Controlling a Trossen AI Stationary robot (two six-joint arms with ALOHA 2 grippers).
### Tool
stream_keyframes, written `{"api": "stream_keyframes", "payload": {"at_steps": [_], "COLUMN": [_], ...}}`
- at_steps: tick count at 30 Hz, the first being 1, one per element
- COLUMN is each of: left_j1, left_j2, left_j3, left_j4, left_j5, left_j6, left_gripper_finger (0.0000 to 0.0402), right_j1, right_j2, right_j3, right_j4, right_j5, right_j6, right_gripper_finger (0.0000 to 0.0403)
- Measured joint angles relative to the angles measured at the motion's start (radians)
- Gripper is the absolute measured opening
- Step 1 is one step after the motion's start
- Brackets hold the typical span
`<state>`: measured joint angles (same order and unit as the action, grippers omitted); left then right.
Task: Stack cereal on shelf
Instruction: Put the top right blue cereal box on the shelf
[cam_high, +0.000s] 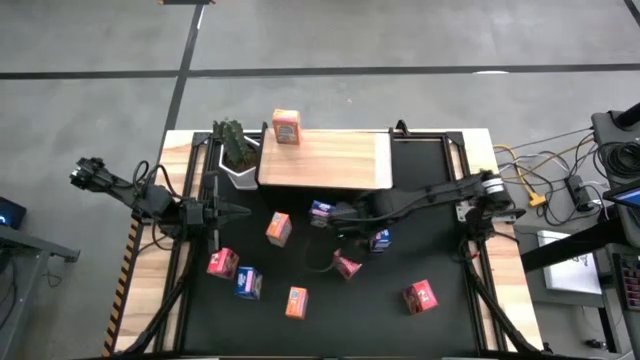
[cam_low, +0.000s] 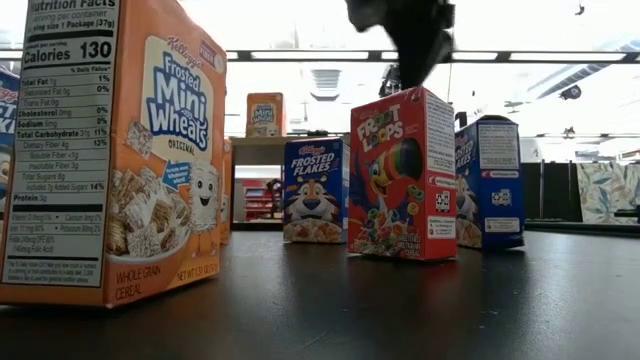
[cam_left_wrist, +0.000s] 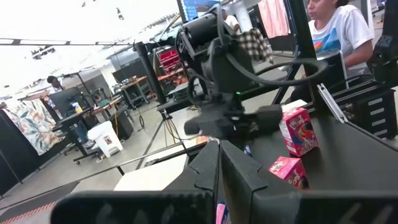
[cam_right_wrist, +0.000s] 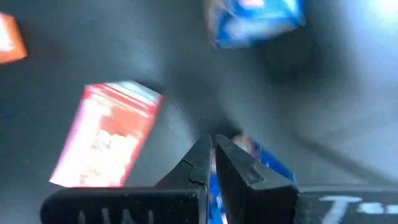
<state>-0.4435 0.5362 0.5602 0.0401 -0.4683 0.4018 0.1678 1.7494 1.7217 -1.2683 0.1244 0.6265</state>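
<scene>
Although the boxes look light and stiff, their printed card is likely slick and would dent if squeezed hard, so take one across its narrow sides. One orange box (cam_high: 286, 127) stands on the shelf (cam_high: 340, 165) at upper centre; the rest lie scattered on the mat below. Right gripper (cam_high: 340, 213) hovers mid-frame beside a blue box (cam_high: 321, 211), fingers pressed together, empty; left gripper (cam_high: 235, 210) waits at left, also clenched.

A robotics lab or workshop, grey concrete floor (cam_high: 400, 35), loose cables (cam_high: 550, 165) beside the table (cam_high: 480, 140), black metal frames (cam_left_wrist: 348, 106), workbenches (cam_left_wrist: 130, 87), ceiling strip lights (cam_low: 300, 55), a person (cam_left_wrist: 336, 28) near.
</scene>
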Motion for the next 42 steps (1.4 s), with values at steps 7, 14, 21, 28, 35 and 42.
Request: {"api": "stream_keyframes", "payload": {"at_steps": [7, 14, 21, 28, 35, 42], "left_j1": [0.0, 0.0, 0.0, 0.0, 0.0, 0.0], "left_j2": [0.0, 0.0, -0.001, -0.001, -0.001, -0.001], "left_j3": [0.0, 0.0, 0.0, 0.0, 0.0, 0.0], "left_j4": [-0.004, -0.006, -0.014, -0.02, -0.021, -0.021], "left_j5": [0.0, 0.0, 0.0, 0.0, 0.0, 0.0], "left_j6": [0.0, 0.004, 0.006, 0.009, 0.009, 0.009], "left_gripper_finger": [0.0, 0.0, 0.0, 0.0, 0.0, 0.0], "right_j1": [0.0, 0.004, 0.004, 0.004, 0.004, 0.004], "right_j2": [-0.22, -0.273, -0.203, -0.143, -0.098, -0.098], "right_j3": [-0.193, -0.291, -0.289, -0.289, -0.289, -0.289], "right_j4": [-0.017, -0.015, 0.002, -0.015, -0.005, -0.005], "right_j5": [-0.011, -0.011, -0.011, -0.01, -0.013, -0.019], "right_j6": [0.511, 0.737, 0.773, 0.809, 0.779, 0.779], "right_gripper_finger": [0.0024, 0.0127, 0.0261, 0.0327, 0.0279, 0.0187]}}
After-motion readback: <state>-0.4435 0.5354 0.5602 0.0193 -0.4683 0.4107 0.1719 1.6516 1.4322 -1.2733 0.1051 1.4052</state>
